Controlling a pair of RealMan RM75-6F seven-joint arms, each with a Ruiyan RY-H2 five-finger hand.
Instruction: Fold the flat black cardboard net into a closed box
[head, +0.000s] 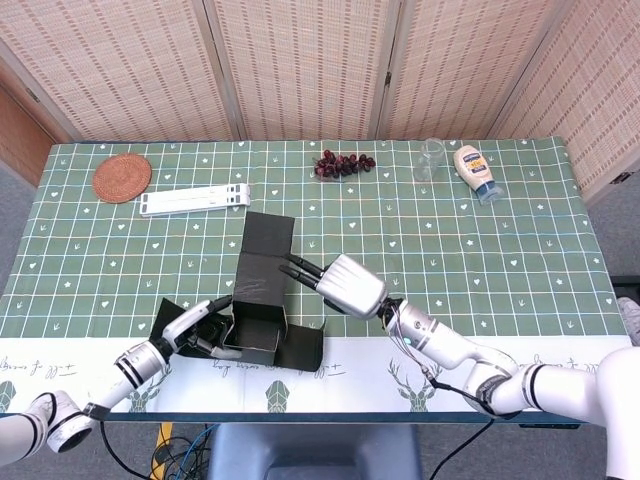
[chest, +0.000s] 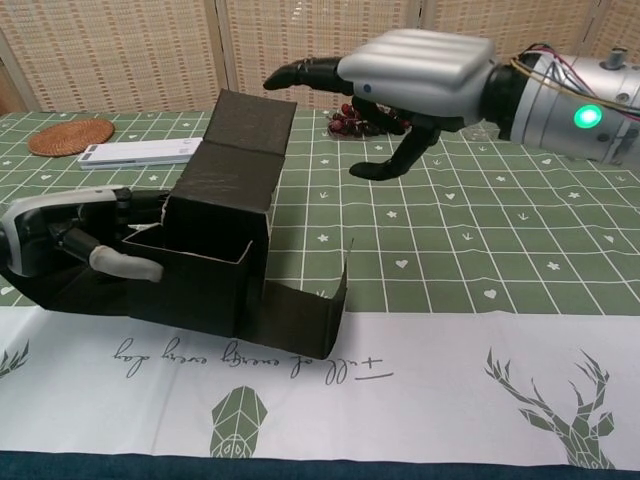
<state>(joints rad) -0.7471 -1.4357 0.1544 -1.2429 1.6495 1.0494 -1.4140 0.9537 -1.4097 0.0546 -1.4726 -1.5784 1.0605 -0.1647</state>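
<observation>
Cardboard net (head: 262, 305) sits at the table's (head: 500, 240) front edge; left hand (head: 196, 328) at its left; right hand (head: 340, 283) at its right.

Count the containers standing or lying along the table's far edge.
2. A clear glass jar stands upright right of the grapes; a mayonnaise bottle lies just right of the jar. None seems hidden.

I saw both views evenly bright and sharp, shadows soft, with no glare or blur anywhere.
</observation>
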